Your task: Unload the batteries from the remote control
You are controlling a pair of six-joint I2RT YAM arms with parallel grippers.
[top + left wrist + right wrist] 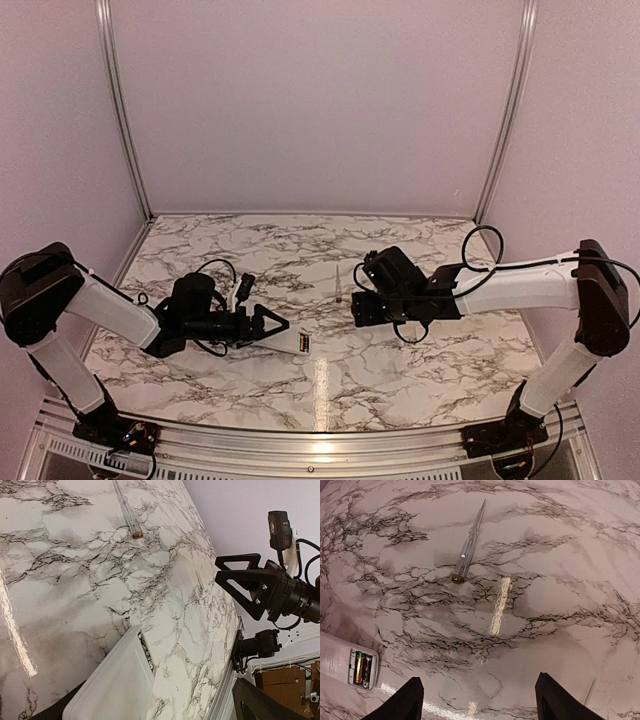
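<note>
The white remote control (112,682) lies on the table below my left gripper (270,325), which is open and empty; one end (300,343) points to the table's middle. The end's battery compartment is open (362,669). Inside lie two batteries side by side, one orange-gold (358,667) and one dark (367,671). In the left wrist view only the compartment's edge (145,651) shows. My right gripper (360,306) is open and empty, hovering above the table to the right of the remote's end; its fingertips (402,700) frame bare marble.
A long thin grey rod with a brass end (468,546) lies on the marble table (400,370) beyond the remote, also in the top view (339,285) and the left wrist view (127,511). Purple walls and metal posts enclose the table.
</note>
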